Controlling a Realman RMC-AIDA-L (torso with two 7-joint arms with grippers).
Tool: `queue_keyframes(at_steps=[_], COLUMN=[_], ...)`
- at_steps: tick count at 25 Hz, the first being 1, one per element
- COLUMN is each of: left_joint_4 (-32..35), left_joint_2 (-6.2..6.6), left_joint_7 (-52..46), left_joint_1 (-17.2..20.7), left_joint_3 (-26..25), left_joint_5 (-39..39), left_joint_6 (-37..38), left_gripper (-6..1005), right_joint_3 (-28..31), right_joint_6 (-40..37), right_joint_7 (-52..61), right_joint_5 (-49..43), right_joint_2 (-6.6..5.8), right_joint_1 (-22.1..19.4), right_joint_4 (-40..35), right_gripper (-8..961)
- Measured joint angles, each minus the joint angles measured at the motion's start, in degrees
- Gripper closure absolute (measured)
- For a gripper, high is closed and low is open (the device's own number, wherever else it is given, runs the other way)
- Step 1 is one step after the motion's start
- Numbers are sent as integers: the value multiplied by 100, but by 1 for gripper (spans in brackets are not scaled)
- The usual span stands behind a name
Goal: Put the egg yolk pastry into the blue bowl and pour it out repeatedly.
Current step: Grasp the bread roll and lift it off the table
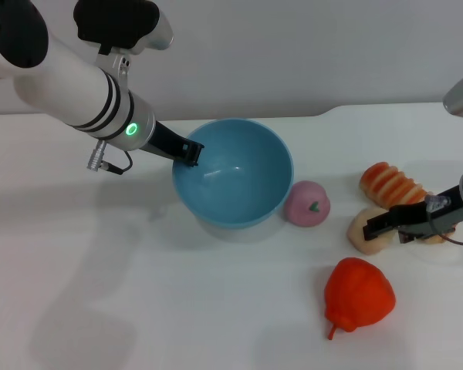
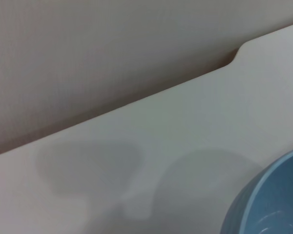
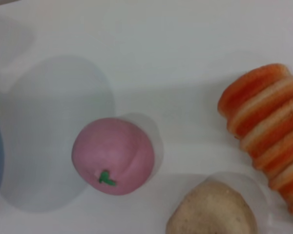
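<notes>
head view: the left gripper (image 1: 191, 152) pinches the far-left rim of the empty blue bowl (image 1: 243, 166); the right gripper (image 1: 382, 223) hovers at the egg yolk pastry (image 1: 368, 231), spread unclear, so picking it up appears next. right wrist view: the pastry lies close between pink ball (image 3: 113, 156) and striped roll (image 3: 264, 126), leaving little room.

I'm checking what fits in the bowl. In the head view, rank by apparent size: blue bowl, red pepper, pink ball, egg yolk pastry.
1. blue bowl
2. red pepper
3. pink ball and egg yolk pastry: about alike; the right gripper covers part of the pastry, so no ranking.
</notes>
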Motion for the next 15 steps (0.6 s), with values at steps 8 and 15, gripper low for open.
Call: queue_keyframes(at_steps=[8, 15], left_joint_4=[-1, -7], left_joint_2=[8, 10], left_joint_7=[-2, -2], left_joint_1=[9, 18], left_joint_3=[-7, -9], left_joint_5=[0, 0], left_joint_6=[7, 4], left_gripper=[1000, 1000], right_joint_3=[-34, 1], right_joint_6=[195, 417], right_joint_7=[3, -3], right_joint_5=[-44, -79], right_joint_2=[-3, -8], right_joint_1=[1, -63], right_joint_4=[75, 43], right_gripper=[266, 390])
